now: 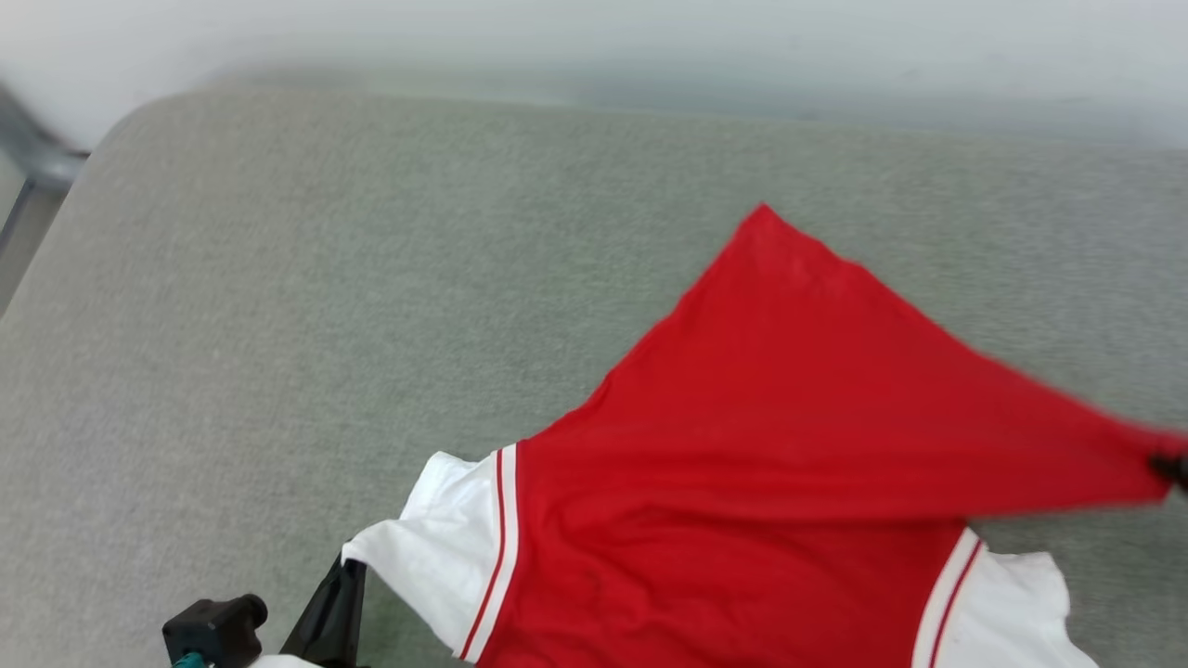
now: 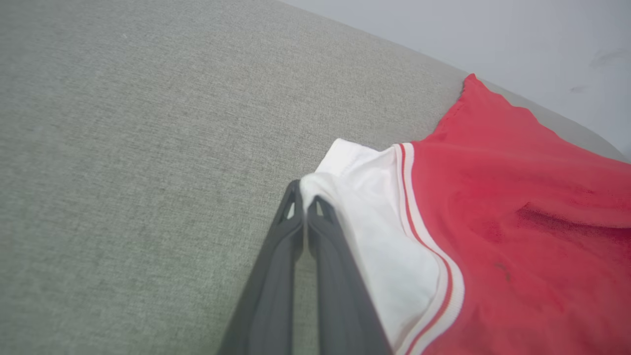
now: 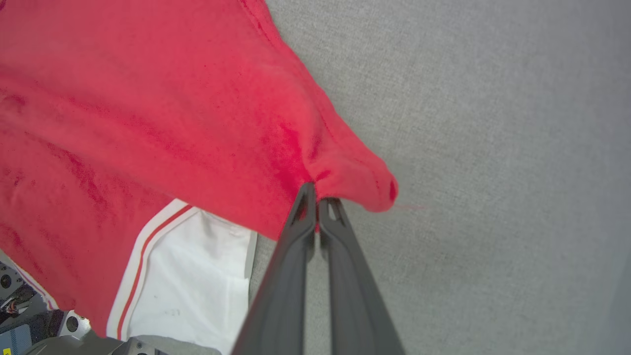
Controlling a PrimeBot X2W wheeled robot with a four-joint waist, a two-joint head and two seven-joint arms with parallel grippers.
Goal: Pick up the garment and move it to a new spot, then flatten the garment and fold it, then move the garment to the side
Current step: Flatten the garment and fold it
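The garment [image 1: 770,417] is a red shirt with white short sleeves and red-and-white striped trim, spread over the right half of a grey padded surface. Its plain red side faces up; no letters show. My left gripper [image 2: 304,197] is shut on the edge of one white sleeve [image 2: 374,217]; its dark fingers [image 1: 329,608] show at the lower left of the head view. My right gripper [image 3: 318,192] is shut on a red corner of the garment [image 3: 345,172], pulled taut toward the right edge of the head view, where its tip [image 1: 1171,467] appears.
The grey fabric surface [image 1: 325,306] stretches wide to the left and behind the garment. Its rounded far edge [image 1: 557,93] meets a pale wall. A metal frame part [image 1: 37,158] stands at the far left.
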